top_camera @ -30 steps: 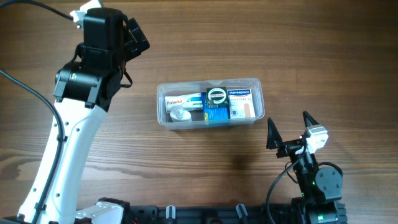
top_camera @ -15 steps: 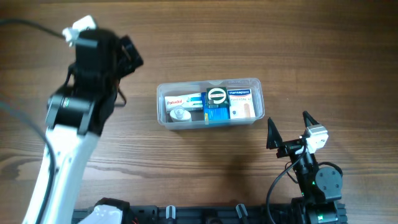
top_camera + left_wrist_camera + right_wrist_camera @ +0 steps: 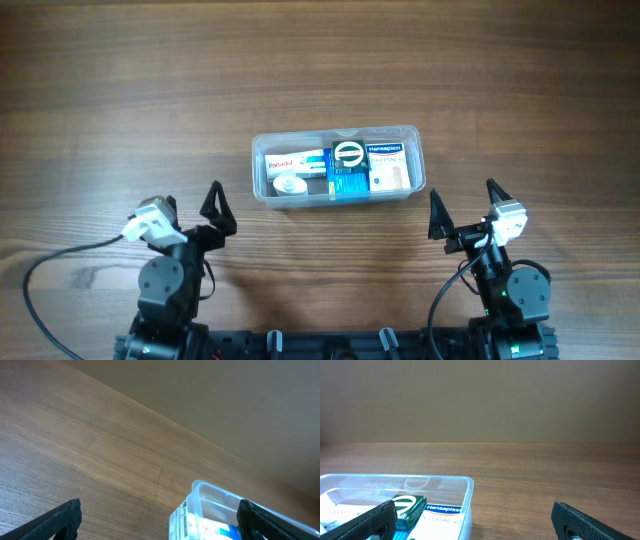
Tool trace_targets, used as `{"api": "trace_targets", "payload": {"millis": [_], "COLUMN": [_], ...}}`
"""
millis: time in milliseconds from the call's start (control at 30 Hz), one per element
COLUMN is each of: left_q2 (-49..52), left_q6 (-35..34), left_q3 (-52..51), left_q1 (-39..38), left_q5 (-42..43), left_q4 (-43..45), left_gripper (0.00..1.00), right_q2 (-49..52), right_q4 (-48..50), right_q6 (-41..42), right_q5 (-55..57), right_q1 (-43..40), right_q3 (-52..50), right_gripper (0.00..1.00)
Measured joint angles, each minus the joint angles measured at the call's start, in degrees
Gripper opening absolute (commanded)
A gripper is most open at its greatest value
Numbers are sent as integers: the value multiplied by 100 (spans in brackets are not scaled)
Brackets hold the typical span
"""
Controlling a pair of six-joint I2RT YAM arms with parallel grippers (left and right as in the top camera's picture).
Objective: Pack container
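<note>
The container [image 3: 258, 166] is a clear rectangular tub at the table's middle. It holds a white and red Panadol box [image 3: 290, 159], a small white round item [image 3: 291, 184], a green and blue box [image 3: 348, 166] and a Hansaplast box [image 3: 388, 166]. My left gripper [image 3: 187, 205] is open and empty at the front left, apart from the tub. My right gripper [image 3: 465, 205] is open and empty at the front right. In the left wrist view the open gripper [image 3: 157, 527] faces the tub's corner [image 3: 200, 491]. In the right wrist view the open gripper [image 3: 480, 525] frames the tub's right end [image 3: 468, 484].
The wooden table [image 3: 500, 70] carries only the tub. Both arm bases stand at the front edge, with a black cable [image 3: 60, 262] looping from the left one.
My left arm has come down from the back left and folded back to the front left. The tub, its contents and my right arm have not moved.
</note>
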Motion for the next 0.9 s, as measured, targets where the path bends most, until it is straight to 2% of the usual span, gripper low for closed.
{"api": "trace_targets", "payload": {"millis": [233, 367, 900], "left_q2": [-527, -651, -914], "left_q6": [1032, 1318, 1384], "left_q3": [-302, -428, -431], "left_q1": [66, 363, 826], "left_q5": [315, 560, 664], "left_q4": [79, 92, 120], "left_gripper": [100, 100, 100], "right_q2": [0, 0, 0], "right_q4": [0, 0, 0], "right_q6": [0, 0, 0], "right_q5": [2, 0, 0], "right_q1": [0, 0, 0], "right_q3": [0, 0, 0], "right_gripper": [100, 100, 100]}}
